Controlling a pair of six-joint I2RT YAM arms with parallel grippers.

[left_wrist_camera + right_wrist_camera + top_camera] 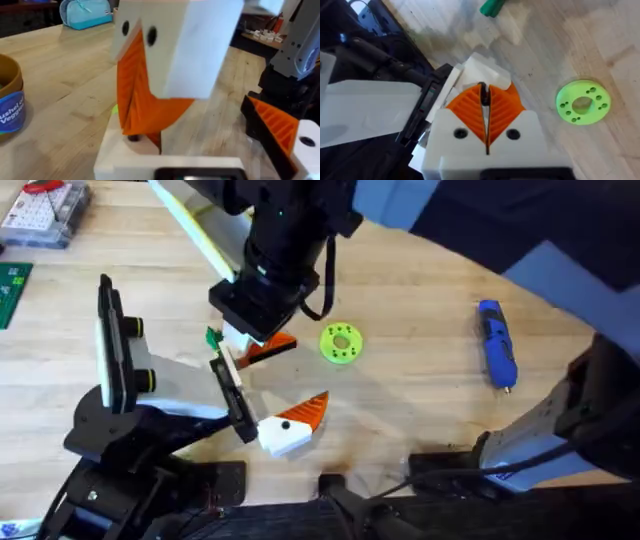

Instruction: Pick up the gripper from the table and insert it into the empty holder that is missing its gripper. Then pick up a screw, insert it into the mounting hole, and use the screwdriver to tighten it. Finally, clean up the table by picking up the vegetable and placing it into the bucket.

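Observation:
My right gripper [262,348] reaches down from above at the table's middle, shut on a small dark screw [483,94]. In the left wrist view the right gripper [134,131] has its tips on a white gripper piece [170,161] seated at the far end of the black holder bar [232,402]. The bar's near end carries another white-and-orange gripper finger [292,425]. My left arm [150,430] lies low behind the bar. The blue screwdriver [495,345] lies at the right. A green vegetable [492,7] lies just past the holder. The bucket [10,95] stands off to one side.
A bright green disc with small holes [341,343] lies right of the right gripper. A clear parts box [40,210] and a green board [12,290] sit at the far left. A black upright part of my left arm is at the left. The right arm's base [540,440] fills the lower right.

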